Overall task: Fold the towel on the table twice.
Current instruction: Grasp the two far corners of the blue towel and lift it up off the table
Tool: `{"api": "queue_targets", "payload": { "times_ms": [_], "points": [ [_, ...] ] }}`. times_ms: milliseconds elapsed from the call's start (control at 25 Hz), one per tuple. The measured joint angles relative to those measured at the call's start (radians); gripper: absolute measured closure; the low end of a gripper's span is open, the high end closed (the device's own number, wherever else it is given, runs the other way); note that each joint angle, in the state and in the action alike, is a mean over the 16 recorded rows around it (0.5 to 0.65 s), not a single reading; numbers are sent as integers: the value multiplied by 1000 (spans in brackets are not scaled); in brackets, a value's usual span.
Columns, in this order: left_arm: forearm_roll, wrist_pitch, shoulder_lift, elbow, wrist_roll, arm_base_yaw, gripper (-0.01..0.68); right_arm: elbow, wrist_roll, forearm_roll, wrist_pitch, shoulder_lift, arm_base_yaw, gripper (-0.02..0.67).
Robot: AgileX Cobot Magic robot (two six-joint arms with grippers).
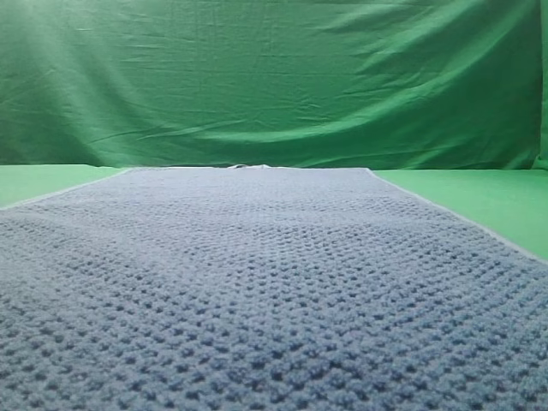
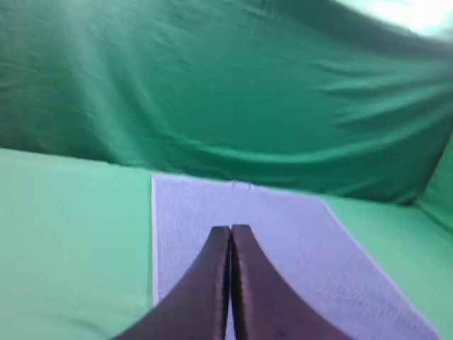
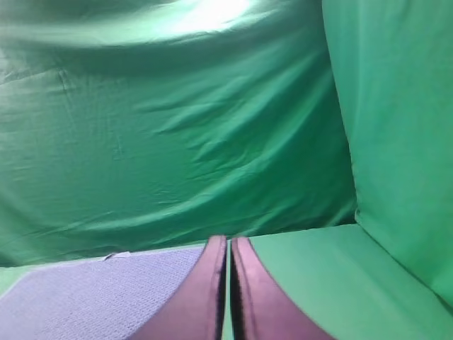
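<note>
Exterior high view: the towel (image 1: pixel 274 291), a blue-grey cloth with a bumpy waffle-knit texture, lies spread flat and unfolded on the bright-green worktop (image 1: pixel 479 197). It fills the lower part of the frame and narrows toward its far edge, where a thin pale hem (image 1: pixel 248 167) shows. Bare worktop is visible beside the towel at the far left and along the right. A wrinkled green backdrop cloth (image 1: pixel 274 77) hangs behind the worktop across the full width. Neither arm appears in this view.

Left wrist view: the left gripper (image 2: pixel 230 228) points toward the backdrop, its 2 dark jaws pressed together with only a thin seam between them and nothing held. The tips appear in front of the towel (image 2: pixel 283 227), which reads pale lilac here and lies as a flat rectangle with its left hem straight against the worktop (image 2: pixel 71 234). Whether the tips touch the cloth cannot be told.

Right wrist view: the right gripper (image 3: pixel 228 239) likewise shows its 2 jaws closed against each other, empty. The towel (image 3: pixel 99 290) lies to the lower left of the jaws, and bare worktop (image 3: pixel 318 276) extends to their right. The backdrop cloth (image 3: pixel 177 134) fills the upper frame and a further green panel (image 3: pixel 396 127) stands at the right.
</note>
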Motion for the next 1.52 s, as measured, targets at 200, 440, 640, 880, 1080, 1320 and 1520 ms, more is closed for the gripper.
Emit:
{"api": "queue_targets", "payload": {
  "times_ms": [200, 440, 640, 880, 1080, 1320, 1520],
  "points": [
    [51, 183, 143, -132, 1, 0, 673, -106, -26, 2, 154, 84, 1, 649],
    [68, 308, 297, -211, 1, 0, 673, -177, -57, 13, 275, 184, 17, 649],
    [55, 362, 369, -243, 1, 0, 673, -216, -67, 18, 318, 254, 38, 649],
    [64, 453, 464, -322, 1, 0, 673, -316, -71, 16, 406, 381, 62, 649],
    [98, 528, 584, -419, 1, 0, 673, -436, -71, 4, 520, 546, 83, 649],
    [147, 561, 761, -526, 1, 0, 673, -588, -57, -6, 624, 786, 125, 649],
    [182, 536, 916, -592, 1, 0, 673, -711, -23, -23, 663, 1004, 181, 649]
  ]
}}
